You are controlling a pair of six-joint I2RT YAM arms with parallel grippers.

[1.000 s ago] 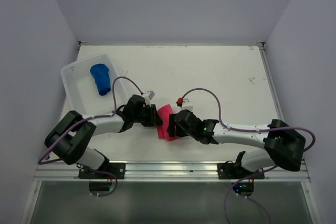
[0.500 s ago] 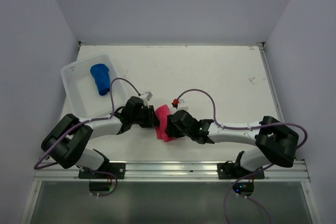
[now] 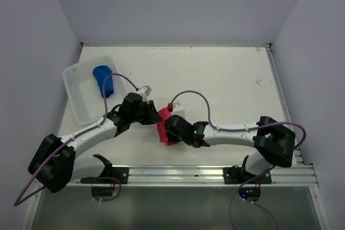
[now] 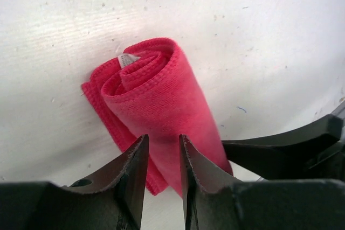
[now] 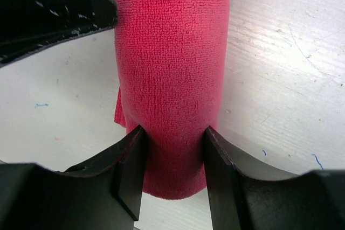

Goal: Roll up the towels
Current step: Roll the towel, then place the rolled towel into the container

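Shifted leftward, the pink-red towel (image 3: 163, 127) is clamped by right fingers (image 5: 129, 171).

A robotics lab test cell: a scuffed white flat tabletop (image 3: 226, 79) boxed in by plain pale lilac wall panels (image 3: 178, 4) at 9, 12 and 3 o'clock, with a ribbed aluminium mounting rail (image 3: 178, 173) at 6 o'clock.

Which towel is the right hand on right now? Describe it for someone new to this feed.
On the white table, look near the front edge where both arms meet. There the right hand grips the pink-red towel, rolled into a tube. The blue towel, its only lookalike, sits in the white basket far left.
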